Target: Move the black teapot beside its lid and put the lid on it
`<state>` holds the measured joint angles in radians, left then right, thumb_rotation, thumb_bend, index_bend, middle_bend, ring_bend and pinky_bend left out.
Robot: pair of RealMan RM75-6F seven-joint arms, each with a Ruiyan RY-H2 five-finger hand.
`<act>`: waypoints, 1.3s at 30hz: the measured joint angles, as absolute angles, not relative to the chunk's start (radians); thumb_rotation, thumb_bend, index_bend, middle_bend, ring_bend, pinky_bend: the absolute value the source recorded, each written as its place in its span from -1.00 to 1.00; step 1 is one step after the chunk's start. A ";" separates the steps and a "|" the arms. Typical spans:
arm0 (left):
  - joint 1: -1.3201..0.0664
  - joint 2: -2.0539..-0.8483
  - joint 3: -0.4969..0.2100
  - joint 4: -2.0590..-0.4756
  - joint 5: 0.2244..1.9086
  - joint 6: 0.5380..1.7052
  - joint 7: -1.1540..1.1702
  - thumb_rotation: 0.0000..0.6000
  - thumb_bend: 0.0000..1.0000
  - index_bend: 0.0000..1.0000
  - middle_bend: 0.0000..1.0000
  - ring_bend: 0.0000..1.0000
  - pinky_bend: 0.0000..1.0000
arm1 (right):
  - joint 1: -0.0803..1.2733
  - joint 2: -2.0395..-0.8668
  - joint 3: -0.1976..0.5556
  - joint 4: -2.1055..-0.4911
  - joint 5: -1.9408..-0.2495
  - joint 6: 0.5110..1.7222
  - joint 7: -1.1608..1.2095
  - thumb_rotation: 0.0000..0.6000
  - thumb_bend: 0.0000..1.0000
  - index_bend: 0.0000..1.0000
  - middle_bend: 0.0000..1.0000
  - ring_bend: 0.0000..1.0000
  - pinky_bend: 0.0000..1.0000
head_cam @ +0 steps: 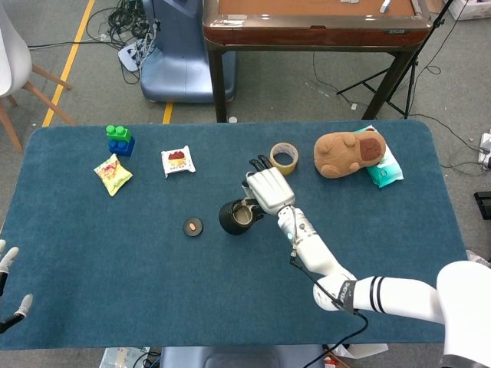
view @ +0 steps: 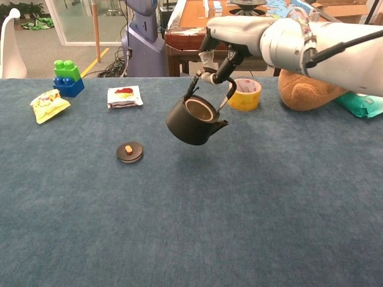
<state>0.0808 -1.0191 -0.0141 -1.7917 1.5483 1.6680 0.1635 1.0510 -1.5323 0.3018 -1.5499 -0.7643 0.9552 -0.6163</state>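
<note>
The teapot [view: 195, 122] is black, and its lid [view: 130, 152] is black with an orange knob. The desk [view: 191, 227] is dark blue, the tape roll [view: 246, 95] yellow, the plush toy [head_cam: 349, 153] brown

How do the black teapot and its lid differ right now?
The round black teapot hangs tilted above the cloth by its wire handle, held by the right hand; the flat black lid with an orange knob lies flat on the blue table, untouched. The teapot is much bigger and open-topped. Both are black.

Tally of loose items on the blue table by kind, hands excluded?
Teapot: 1
Lid: 1
Snack packets: 2
Toy block stack: 1
Tape roll: 1
Plush toy: 1
Wipes pack: 1
Total: 8
</note>
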 measured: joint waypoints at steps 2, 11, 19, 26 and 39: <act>0.082 -1.018 -0.015 -1.791 1.549 1.669 0.160 1.00 -0.44 -0.81 -1.00 -1.00 -1.00 | 1.078 -1.559 0.312 -1.514 -0.726 0.950 -0.635 1.00 -0.06 0.49 -0.08 -0.73 -0.85; 0.084 -1.018 -0.015 -1.789 1.557 1.675 0.158 1.00 -0.44 -0.81 -1.00 -1.00 -1.00 | 1.166 -1.676 0.340 -1.369 -0.640 0.936 -0.680 1.00 -0.06 0.49 -0.08 -0.73 -0.85; 0.089 -1.018 -0.017 -1.786 1.557 1.683 0.147 1.00 -0.44 -0.81 -1.00 -1.00 -1.00 | 1.239 -1.760 0.360 -1.251 -0.572 0.910 -0.716 1.00 -0.06 0.49 -0.10 -0.73 -0.85; 0.095 -1.014 -0.017 -1.785 1.560 1.690 0.141 1.00 -0.44 -0.81 -1.00 -1.00 -1.00 | 1.300 -1.835 0.378 -1.142 -0.517 0.881 -0.745 1.00 -0.06 0.49 -0.13 -0.73 -0.85; 0.111 -1.022 -0.013 -1.767 1.551 1.702 0.127 1.00 -0.44 -0.81 -1.00 -1.00 -1.00 | 1.355 -1.904 0.393 -1.042 -0.461 0.859 -0.791 1.00 -0.06 0.49 -0.13 -0.73 -0.85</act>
